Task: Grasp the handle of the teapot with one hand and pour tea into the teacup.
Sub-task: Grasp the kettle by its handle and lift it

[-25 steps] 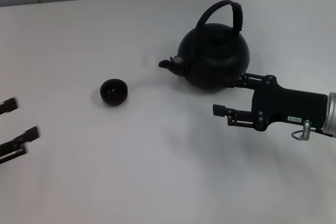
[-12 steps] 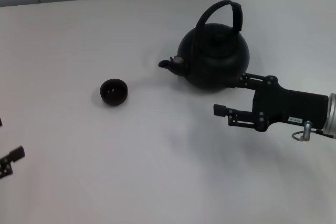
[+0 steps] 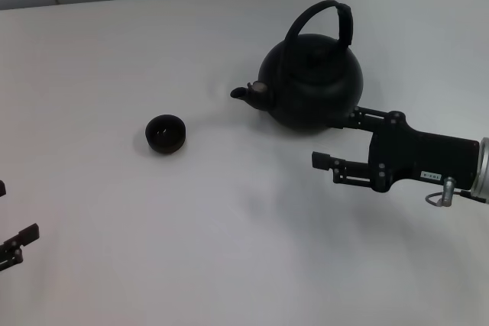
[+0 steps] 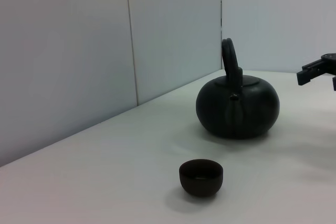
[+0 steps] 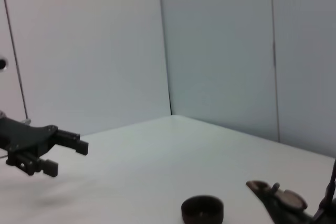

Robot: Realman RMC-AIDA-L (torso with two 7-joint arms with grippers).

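Over the last second the left tool (image 3: pixel 11 243) has drawn back to the near-left edge of the head view, while the right tool (image 3: pixel 345 145) has held its place just near-right of the teapot (image 3: pixel 312 85). We read this as the left arm retiring and the right arm being assigned the grasp. The right tool stands open and holds nothing; its far finger lies close beside the pot's body, and contact cannot be confirmed. The left tool is open too.

The teapot sits far-right on the bench (image 3: pixel 229 250), spout pointing left toward the teacup (image 3: pixel 165 133), which stands well apart to the left. The handle (image 3: pixel 325 20) arches upright, untouched.

The left wrist view shows the handle edge-on, directly above the spout. The right wrist view alone shows the left tool side-on against the wall.
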